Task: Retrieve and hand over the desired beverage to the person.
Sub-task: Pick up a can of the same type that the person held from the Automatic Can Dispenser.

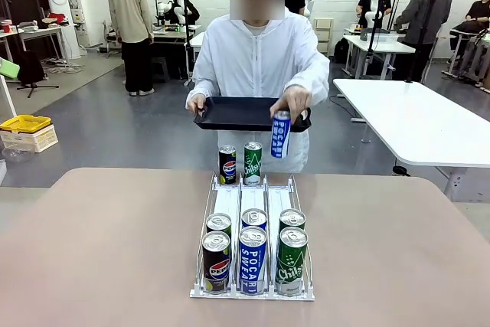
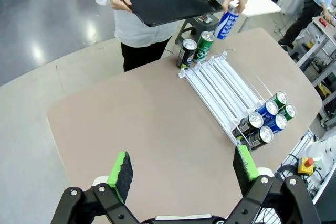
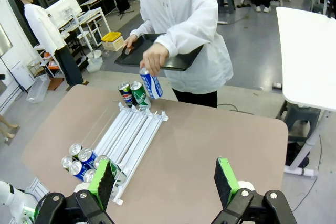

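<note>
The person [image 1: 260, 59] in a white hooded jacket stands at the table's far side. One hand holds a black tray [image 1: 237, 112]; the other holds a blue Pocari Sweat can [image 1: 281, 134] tilted just above the far end of the white three-lane can rack [image 1: 253, 197]. A Pepsi can [image 1: 227, 165] and a green Chilsung can [image 1: 253, 162] stand at that far end. Several cans fill the near end, with Pepsi [image 1: 216, 262], Pocari Sweat [image 1: 252, 259] and Chilsung [image 1: 291, 261] in front. My left gripper [image 2: 184, 163] and right gripper [image 3: 164, 174] hang open and empty, high above the table.
The brown table [image 1: 115, 250] has bare room on both sides of the rack. A white table [image 1: 421, 120] stands at the back right, and a yellow crate [image 1: 25, 122] sits on a pale box at the left. Other people stand far back.
</note>
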Controlling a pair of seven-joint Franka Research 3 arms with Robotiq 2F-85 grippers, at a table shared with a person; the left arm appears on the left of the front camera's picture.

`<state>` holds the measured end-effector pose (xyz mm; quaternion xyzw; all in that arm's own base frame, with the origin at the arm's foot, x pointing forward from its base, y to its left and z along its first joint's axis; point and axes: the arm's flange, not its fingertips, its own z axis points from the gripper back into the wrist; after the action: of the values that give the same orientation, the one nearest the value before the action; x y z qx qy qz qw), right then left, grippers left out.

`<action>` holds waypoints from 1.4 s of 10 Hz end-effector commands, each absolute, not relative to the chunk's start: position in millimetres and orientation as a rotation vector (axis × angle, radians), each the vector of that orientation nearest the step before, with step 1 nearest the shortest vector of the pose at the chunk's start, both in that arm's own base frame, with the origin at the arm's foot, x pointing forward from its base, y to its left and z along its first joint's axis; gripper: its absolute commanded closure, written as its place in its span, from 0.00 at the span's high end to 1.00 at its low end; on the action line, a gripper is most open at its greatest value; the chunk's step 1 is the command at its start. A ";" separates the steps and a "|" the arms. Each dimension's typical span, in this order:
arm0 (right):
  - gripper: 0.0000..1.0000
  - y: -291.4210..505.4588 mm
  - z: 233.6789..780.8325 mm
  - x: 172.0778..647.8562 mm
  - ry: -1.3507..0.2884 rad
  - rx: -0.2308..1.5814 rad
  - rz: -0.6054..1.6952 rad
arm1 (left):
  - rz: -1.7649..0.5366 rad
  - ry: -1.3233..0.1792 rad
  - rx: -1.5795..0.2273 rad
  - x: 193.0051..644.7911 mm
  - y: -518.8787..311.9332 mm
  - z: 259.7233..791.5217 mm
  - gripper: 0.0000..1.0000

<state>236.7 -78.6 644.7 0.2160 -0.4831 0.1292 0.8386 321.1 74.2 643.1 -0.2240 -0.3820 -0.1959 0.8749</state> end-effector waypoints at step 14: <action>1.00 -75.1 644.2 239.3 -1.020 0.479 0.291 | -0.426 -0.800 -0.475 321.8 75.6 642.5 1.00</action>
<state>236.7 -78.6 644.7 0.2160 -0.4831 0.1292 0.8386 321.1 74.2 643.1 -0.2240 -0.3820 -0.1961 0.8749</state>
